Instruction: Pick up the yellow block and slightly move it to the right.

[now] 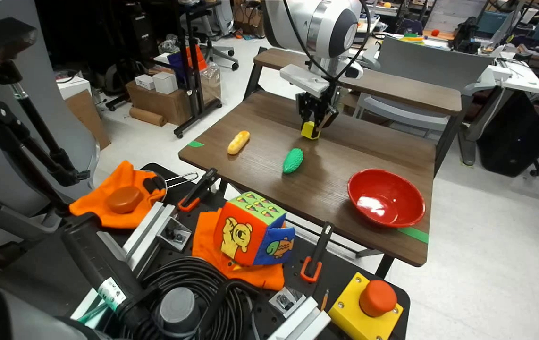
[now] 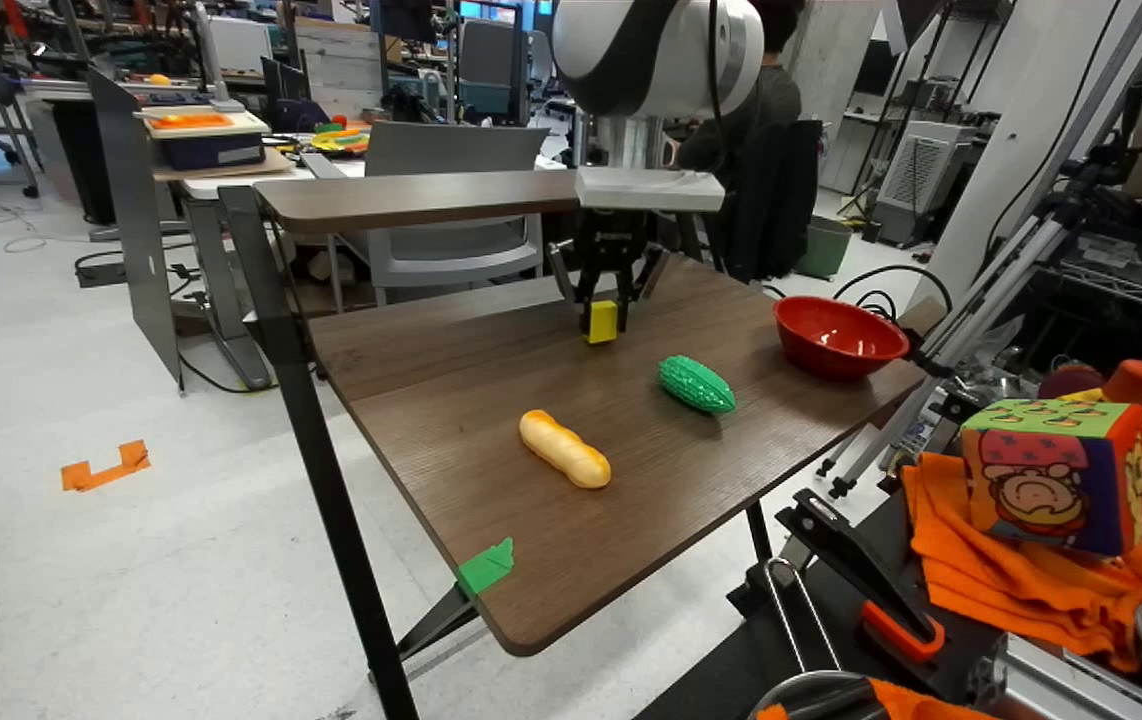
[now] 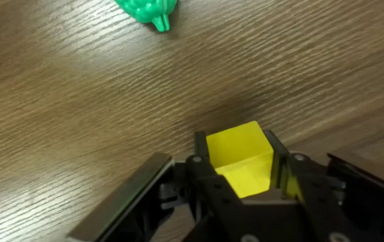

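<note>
The step in hand looks to be the release. In the wrist view the yellow block sits low and right of centre, gripped by the jaws, which press on two opposite sides of it with no gap to be made out. In both exterior views it appears in the upper middle of the frame, below the arm. Whether its underside clears the worktop is hard to tell. The next move probably calls for the jaws to open and leave the block about where it is; the wording asks for little travel.

The worktop is brown and wood-grained. In an exterior view the green object lies near the frame's centre, the yellow-orange object left of it and the red bowl well to the right. Green tape marks a corner, and a raised shelf runs along the far side.

Beyond is a cluttered workroom: pale floor, a grey chair behind the shelf, a partly hidden person at upper right.
</note>
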You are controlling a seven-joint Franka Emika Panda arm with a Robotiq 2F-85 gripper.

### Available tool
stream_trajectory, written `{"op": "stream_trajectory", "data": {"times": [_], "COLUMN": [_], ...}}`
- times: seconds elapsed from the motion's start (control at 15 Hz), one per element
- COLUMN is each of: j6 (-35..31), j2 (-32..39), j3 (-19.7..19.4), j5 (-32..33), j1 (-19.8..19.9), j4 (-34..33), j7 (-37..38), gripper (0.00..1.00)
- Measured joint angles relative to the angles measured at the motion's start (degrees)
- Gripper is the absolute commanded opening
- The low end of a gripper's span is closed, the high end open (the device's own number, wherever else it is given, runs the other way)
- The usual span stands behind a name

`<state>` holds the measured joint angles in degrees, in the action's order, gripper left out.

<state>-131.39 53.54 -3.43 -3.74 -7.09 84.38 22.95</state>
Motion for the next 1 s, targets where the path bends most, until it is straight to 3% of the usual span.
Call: {"op": "stream_trajectory", "data": {"times": [0.33,0.67,0.87,1.0], "j6": [0.1,15.7,30.2,34.9], "j2": [0.2,-9.2,-17.9,-22.3], "j3": [-0.1,5.1,6.0,6.1], "j5": [-0.3,-4.6,-4.9,-5.2], "j1": [-0.5,1.1,1.2,1.2], "j4": [0.0,4.6,8.6,10.8], "j7": [0.3,-4.6,-7.1,-8.1], "gripper": [0.99,1.00,1.00,1.00]}}
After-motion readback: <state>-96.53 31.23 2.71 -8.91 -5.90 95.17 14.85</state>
